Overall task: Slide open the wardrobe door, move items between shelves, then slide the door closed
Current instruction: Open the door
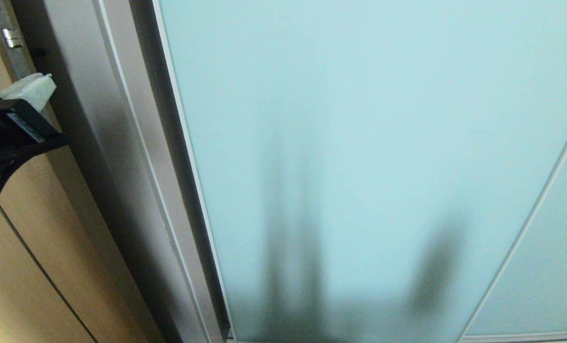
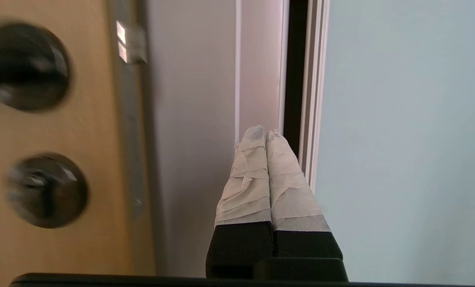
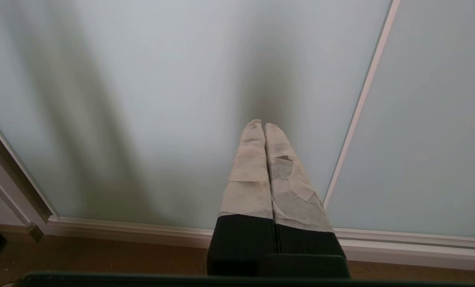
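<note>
The sliding wardrobe door (image 1: 359, 143) is a pale aqua frosted panel with a thin silvery frame, and it fills most of the head view. It is closed. My left gripper (image 1: 31, 88) is raised at the far left of the head view. In the left wrist view the left gripper (image 2: 266, 132) is shut and empty, its taped fingers (image 2: 248, 175) pointing at the white jamb just beside the sliding wardrobe door (image 2: 405, 139) edge. My right gripper (image 3: 264, 124) is shut and empty, low before the sliding wardrobe door (image 3: 161, 99). The items and shelves are hidden behind the door.
A light-brown wooden door (image 1: 31, 267) with a metal lock plate (image 1: 7, 38) stands left of the wardrobe; its dark knobs (image 2: 26, 65) show in the left wrist view. A second frosted panel (image 1: 550, 267) lies to the right. Brown floor (image 3: 101, 259) runs below the door's bottom rail (image 3: 141, 229).
</note>
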